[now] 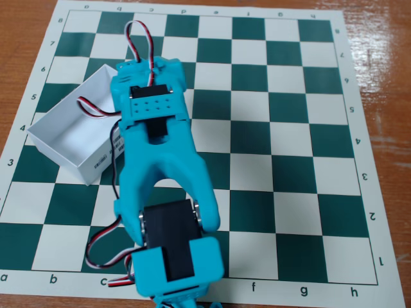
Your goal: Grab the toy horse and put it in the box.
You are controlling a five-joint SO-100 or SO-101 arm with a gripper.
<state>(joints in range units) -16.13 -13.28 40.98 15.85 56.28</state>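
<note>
The white box [64, 128] lies on the left of the chessboard in the fixed view, with its black label [97, 164] on the near long wall. What I can see of its inside is empty. The teal arm [157, 160] reaches from the bottom edge up over the box's right end. Its wrist and gripper [151, 67] hang over the box's far right corner. The fingers are hidden under the wrist, so I cannot tell whether they are open or shut. The toy horse is not visible; it may be hidden under the arm.
The green and white chessboard mat [289, 128] lies on a wooden table [379, 51]. Red, black and white cables [138, 38] loop off the arm near the wrist and near its base [103, 250].
</note>
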